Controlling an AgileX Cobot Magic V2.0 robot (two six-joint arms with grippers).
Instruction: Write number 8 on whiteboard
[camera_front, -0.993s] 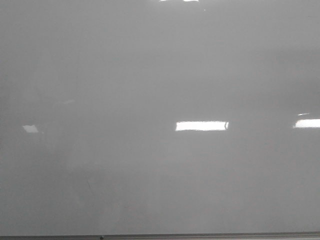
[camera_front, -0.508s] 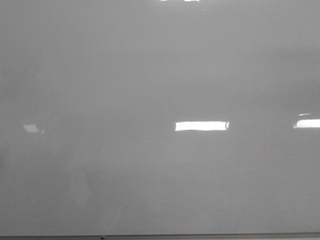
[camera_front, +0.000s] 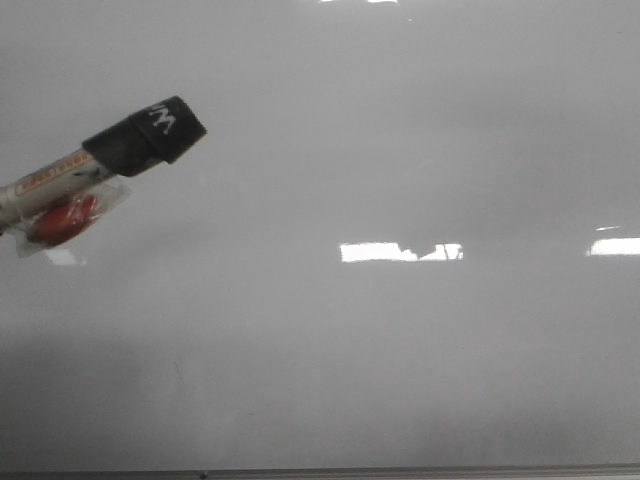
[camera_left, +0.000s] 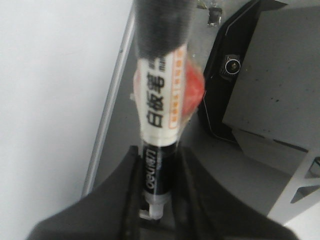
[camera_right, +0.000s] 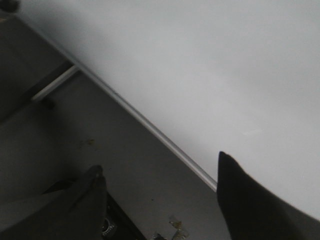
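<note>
While no figure 8 is drawn yet, the whiteboard fills the front view as a bare glossy grey surface, its thin frame edge along the bottom and bright light reflections across the middle. Marker enters from the left side of that view, black end pointing up and to the right, white labelled barrel trailing back out of frame; a red piece wrapped in clear film hangs against the barrel's underside. Left hand: fingers closed on the marker's dark lower barrel, pen running straight out along the hand's axis, presumably so the tip can be presented to the board. Cannot tell whether the black end is a cap or the bare tip, nor whether it touches the surface; it looks clear of it. Right hand: fingers apart, holding nothing, moving near the board's frame edge and well away from the marker, likely coming to take hold of its black end. Judgement: approach step; the writing surface lies ahead of the left hand, stroke not yet begun.
</note>
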